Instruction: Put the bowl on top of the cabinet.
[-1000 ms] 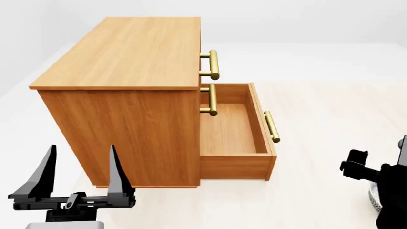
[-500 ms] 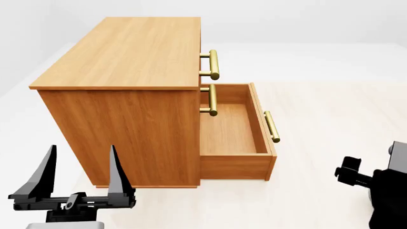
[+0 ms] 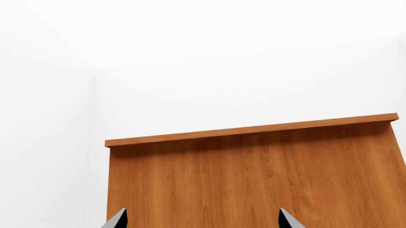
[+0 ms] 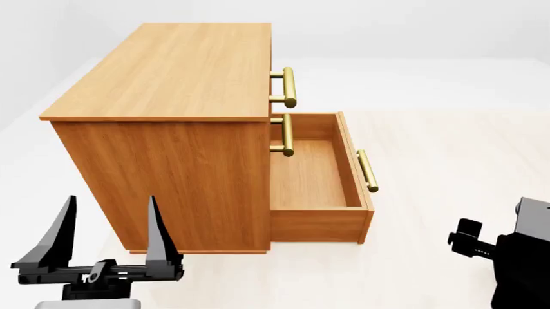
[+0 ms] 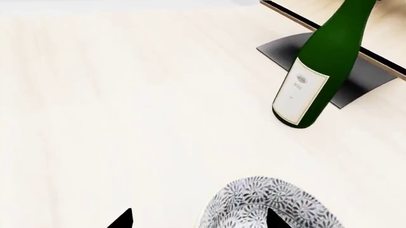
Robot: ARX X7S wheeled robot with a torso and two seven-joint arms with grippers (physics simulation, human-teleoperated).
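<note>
Reaching toward the bowl [image 5: 269, 206] at the right wrist frame's bottom edge, the right hand [image 5: 193, 221] spreads empty — nothing lifted yet; the cabinet [image 4: 172, 71] top waits, left hand [image 4: 107, 232] released too.

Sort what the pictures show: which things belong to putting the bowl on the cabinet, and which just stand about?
Job: small white bowl with dark speckled pattern; large orange-brown wooden cabinet; right gripper.
Standing about: green glass wine bottle; left gripper.
</note>
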